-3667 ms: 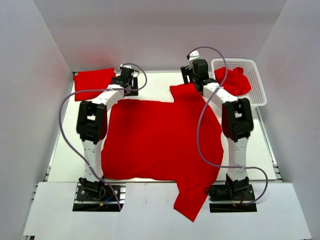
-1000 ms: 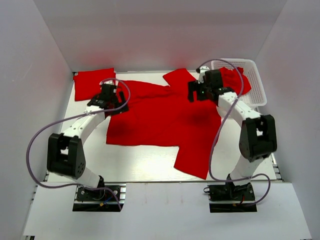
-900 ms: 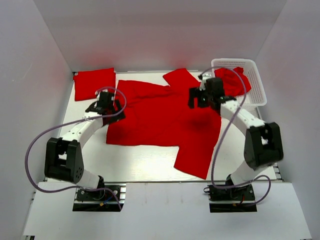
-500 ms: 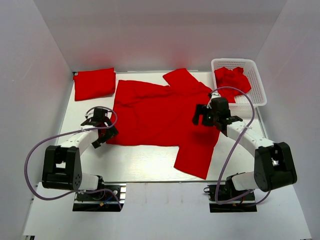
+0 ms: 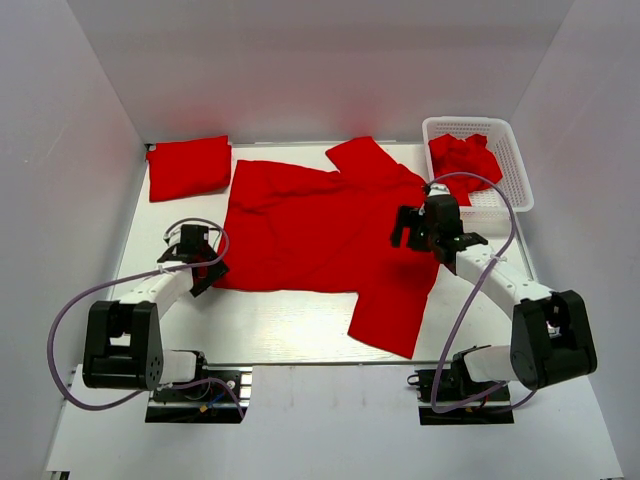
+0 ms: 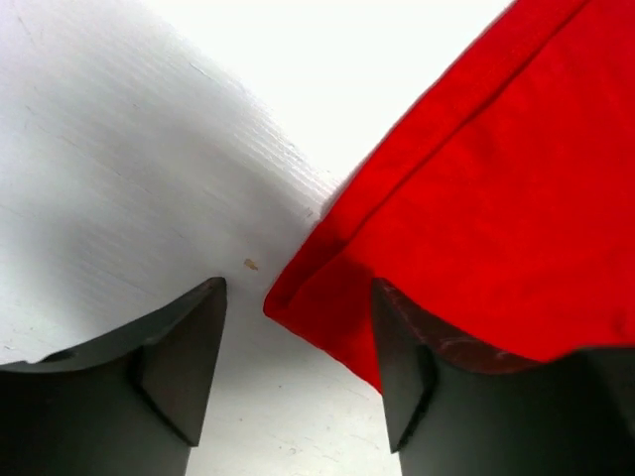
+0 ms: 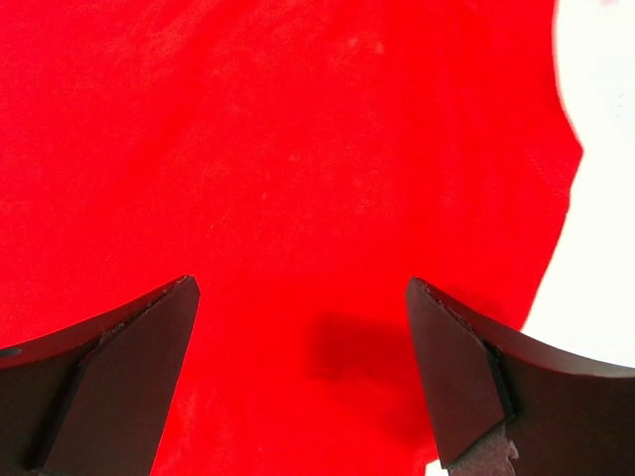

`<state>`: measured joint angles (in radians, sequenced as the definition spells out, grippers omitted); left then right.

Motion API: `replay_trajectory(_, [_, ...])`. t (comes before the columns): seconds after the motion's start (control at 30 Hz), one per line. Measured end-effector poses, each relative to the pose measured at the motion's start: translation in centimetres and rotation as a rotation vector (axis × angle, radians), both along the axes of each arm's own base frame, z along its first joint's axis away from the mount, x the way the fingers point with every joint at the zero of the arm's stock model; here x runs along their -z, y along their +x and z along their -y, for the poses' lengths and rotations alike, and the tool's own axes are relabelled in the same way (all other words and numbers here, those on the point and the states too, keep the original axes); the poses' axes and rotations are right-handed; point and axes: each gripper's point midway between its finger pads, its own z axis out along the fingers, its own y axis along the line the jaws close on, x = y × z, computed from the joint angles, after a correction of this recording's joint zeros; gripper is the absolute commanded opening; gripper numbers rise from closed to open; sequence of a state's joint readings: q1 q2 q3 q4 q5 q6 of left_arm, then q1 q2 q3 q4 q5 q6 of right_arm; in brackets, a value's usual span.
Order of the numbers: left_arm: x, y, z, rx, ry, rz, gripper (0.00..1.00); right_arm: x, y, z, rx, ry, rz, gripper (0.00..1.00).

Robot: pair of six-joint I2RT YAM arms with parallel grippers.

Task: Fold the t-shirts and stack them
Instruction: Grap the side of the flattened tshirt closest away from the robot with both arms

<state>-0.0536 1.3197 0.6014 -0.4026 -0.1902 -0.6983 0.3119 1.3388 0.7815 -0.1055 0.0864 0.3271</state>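
Found the spread shirt (image 5: 320,225) lying open and mostly flat across the middle of the table (image 5: 280,320), one sleeve trailing toward the near edge, with a folded shirt (image 5: 188,167) at the far left and a crumpled shirt (image 5: 462,160) in the basket (image 5: 512,190) at the far right. Caught the left gripper (image 5: 205,272) low at the near left of the cloth, jaws parted and straddling the corner (image 6: 308,297) in the wrist view, nothing pinched so far as could be told. Caught the right gripper (image 5: 412,232) hovering over the right side of the same shirt, jaws wide apart, gripping nothing, only red cloth below them. Judged the step in hand to be the taking of two hold points for the first fold. Needed, on the left, one finger slid under the hemmed edge and one on top, to take the full thickness and not the top layer alone. Needed, on the right, a move out to the cloth's edge rather than a pinch in mid-panel, likely to bunch it. Called for both lifts together, low and level, to keep the fold line straight.
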Motion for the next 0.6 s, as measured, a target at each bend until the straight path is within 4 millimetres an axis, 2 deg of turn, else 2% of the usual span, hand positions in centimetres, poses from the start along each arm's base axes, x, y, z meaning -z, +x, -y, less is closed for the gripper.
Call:
replay_trajectory(0.13, [0.1,0.2,0.2,0.010,0.003,-0.009,0.59,-0.3,0.1,0.6,0.028,-0.018,0.012,0.90])
replay_trajectory(0.17, [0.2,0.2,0.2,0.012,0.004,-0.012,0.53,-0.3,0.1,0.8,0.036,-0.024,0.014,0.90])
replay_trajectory(0.23, [0.2,0.2,0.2,0.016,0.004,-0.015,0.49,-0.5,0.1,1.1,0.048,-0.033,0.019,0.90])
replay_trajectory(0.37, [0.4,0.2,0.7,0.048,-0.008,-0.013,0.13,-0.7,0.2,1.4,0.065,-0.044,0.026,0.90])
replay_trajectory(0.4, [0.4,0.3,0.9,0.060,-0.017,-0.007,0.00,-0.7,0.2,1.5,0.070,-0.048,0.027,0.90])
replay_trajectory(0.5, [0.4,0.7,2.0,0.105,-0.058,0.028,0.00,-0.4,-0.3,2.2,0.093,-0.070,0.008,0.90])
replay_trajectory(0.6, [0.4,1.0,3.0,0.146,-0.103,0.066,0.00,0.2,-1.8,3.0,0.123,-0.094,-0.050,0.90])
